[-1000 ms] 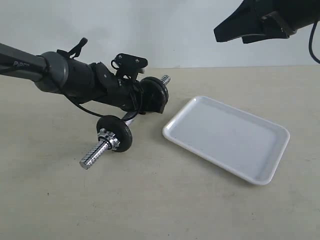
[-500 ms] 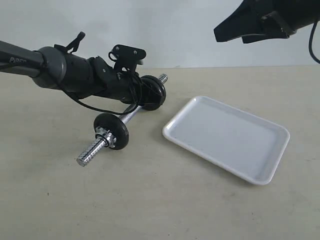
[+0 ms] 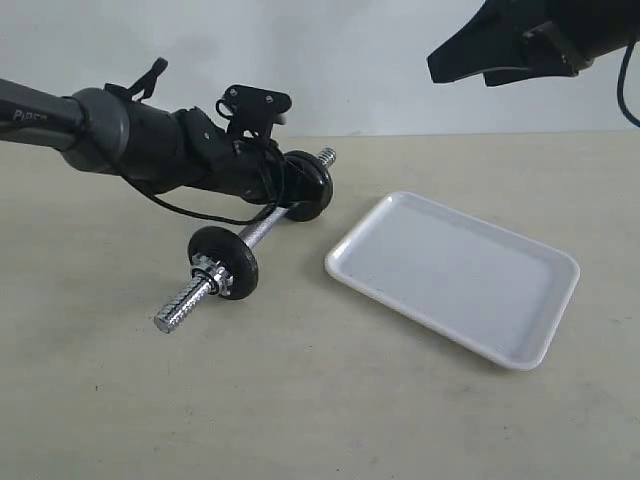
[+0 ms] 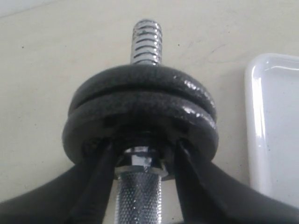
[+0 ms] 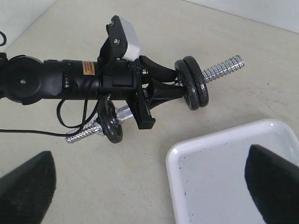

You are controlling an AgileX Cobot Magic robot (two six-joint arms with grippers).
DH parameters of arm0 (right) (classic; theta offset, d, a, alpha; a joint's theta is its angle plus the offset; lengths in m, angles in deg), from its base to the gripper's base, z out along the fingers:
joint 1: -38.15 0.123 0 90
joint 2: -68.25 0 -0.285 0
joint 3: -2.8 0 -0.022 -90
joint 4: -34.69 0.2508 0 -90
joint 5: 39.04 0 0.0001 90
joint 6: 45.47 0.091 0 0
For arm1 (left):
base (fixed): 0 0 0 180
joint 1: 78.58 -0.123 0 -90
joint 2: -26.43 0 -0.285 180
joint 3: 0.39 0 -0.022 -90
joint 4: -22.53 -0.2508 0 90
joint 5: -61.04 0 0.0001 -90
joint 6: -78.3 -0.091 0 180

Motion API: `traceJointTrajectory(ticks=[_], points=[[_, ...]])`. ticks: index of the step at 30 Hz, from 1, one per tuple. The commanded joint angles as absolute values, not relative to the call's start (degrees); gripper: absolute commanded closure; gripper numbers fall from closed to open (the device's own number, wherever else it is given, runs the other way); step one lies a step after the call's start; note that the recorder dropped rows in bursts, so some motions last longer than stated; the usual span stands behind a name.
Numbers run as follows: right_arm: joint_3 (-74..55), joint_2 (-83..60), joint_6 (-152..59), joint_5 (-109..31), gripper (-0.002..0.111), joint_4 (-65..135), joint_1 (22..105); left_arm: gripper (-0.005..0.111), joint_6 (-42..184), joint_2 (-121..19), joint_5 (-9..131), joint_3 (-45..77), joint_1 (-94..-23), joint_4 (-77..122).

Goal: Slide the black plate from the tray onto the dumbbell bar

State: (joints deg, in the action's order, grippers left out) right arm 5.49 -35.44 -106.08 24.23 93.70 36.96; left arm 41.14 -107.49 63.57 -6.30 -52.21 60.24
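Toward the far edge of the counter (image 3: 300, 400), left of the middle, the bar (image 3: 260, 232) is laid slantwise, one threaded end pointed at the far edge and the other at the near left corner. The plate (image 4: 140, 78) is seen on the bar's far end, as the outer of two black discs pressed face to face, with bare thread showing beyond it. The inner disc (image 4: 140, 126) is backed by a nut (image 4: 140, 163). The left jaws are part open around the bar at that nut, one on each side, their tips set against the inner disc. A third disc (image 3: 228, 262) is carried near the bar's other end and is stood on the counter. The tray (image 3: 450, 270) is set just right of the bar, apart from it, nearer the right edge. The right jaws are held wide apart and empty above the tray.
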Motion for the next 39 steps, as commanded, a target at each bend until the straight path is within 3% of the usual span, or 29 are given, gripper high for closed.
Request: traceJointTrajectory(ticks=[1, 13, 35, 37, 39], points=[[5.6, -35.0, -106.4, 23.8, 0.004, 94.4, 36.5, 0.068, 41.6, -105.2, 63.7, -6.6, -52.1, 61.0], [5.6, -35.0, -106.4, 23.7, 0.004, 94.4, 36.5, 0.068, 41.6, -102.5, 70.9, -6.6, -52.1, 63.6], [5.6, -35.0, -105.3, 23.7, 0.004, 94.4, 36.5, 0.069, 39.2, -84.4, 83.3, -6.6, -52.1, 63.6], [5.6, -35.0, -104.3, 24.2, 0.004, 94.4, 36.5, 0.074, 39.2, -82.6, 84.7, -6.6, -52.1, 63.5], [5.6, -35.0, -102.8, 24.6, 0.004, 94.4, 36.5, 0.086, 39.2, -81.2, 86.1, -6.6, -52.1, 62.3]])
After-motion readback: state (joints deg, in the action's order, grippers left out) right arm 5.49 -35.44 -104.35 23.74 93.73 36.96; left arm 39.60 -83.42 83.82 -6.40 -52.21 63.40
